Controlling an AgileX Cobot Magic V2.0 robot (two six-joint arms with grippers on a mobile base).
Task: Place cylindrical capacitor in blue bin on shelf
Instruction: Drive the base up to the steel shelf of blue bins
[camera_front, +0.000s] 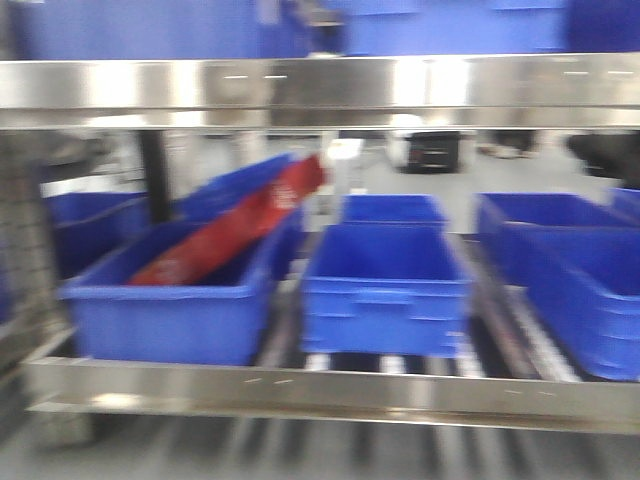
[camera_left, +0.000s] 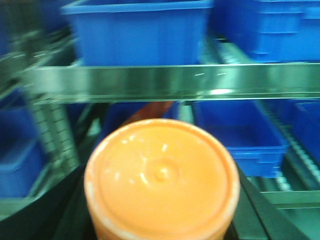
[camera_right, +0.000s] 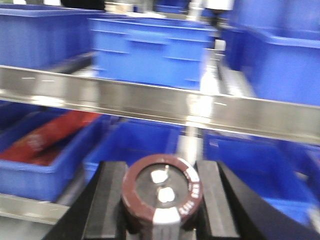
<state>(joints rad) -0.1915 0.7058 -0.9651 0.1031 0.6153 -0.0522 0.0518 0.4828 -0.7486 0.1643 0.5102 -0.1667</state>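
Right gripper is clamped on the cylindrical capacitor — a dark brown can with two pale terminals facing the camera. Black fingers press both sides, jaws only as wide as the can. The capacitor sits out in front of the shelf, outside every bin. Left gripper holds an orange cylinder, flat end toward the lens, dark fingers tight on its flanks. Front view shows steel rails and a middle blue bin on the lower tier. The left bin beside it has a red packet leaning out — more bins sit to the right. All views are motion-blurred.
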